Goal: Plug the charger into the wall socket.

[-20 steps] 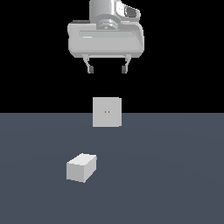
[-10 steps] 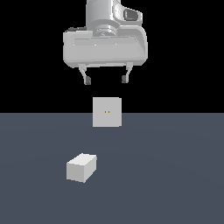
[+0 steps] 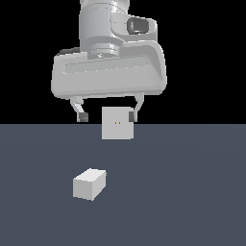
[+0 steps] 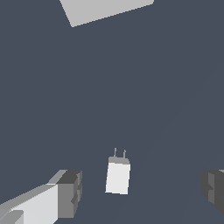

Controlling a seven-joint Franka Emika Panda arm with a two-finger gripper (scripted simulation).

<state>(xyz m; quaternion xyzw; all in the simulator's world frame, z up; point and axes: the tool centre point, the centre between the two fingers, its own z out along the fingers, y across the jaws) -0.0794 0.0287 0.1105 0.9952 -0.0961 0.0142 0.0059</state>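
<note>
The charger (image 3: pixel 89 183) is a small light-grey block lying on the dark floor, toward the exterior view's left and nearer than the wall socket. In the wrist view the charger (image 4: pixel 117 175) shows two thin prongs at one end, pointing toward the socket. The wall socket (image 3: pixel 117 123) is a flat upright square plate with two tiny yellowish holes; its edge (image 4: pixel 105 11) shows in the wrist view. My gripper (image 3: pixel 107 116) hangs open high above the floor, empty, its fingers (image 3: pixel 83 115) either side of the socket in the picture. In the wrist view the charger lies between the fingers (image 4: pixel 70 192).
The dark grey floor (image 3: pixel 192 192) stretches all around the charger and the socket. Nothing else stands on it.
The gripper has come down and closer to the camera, now looming larger, with its fingertips level with the socket's top. Charger and socket have not moved.
</note>
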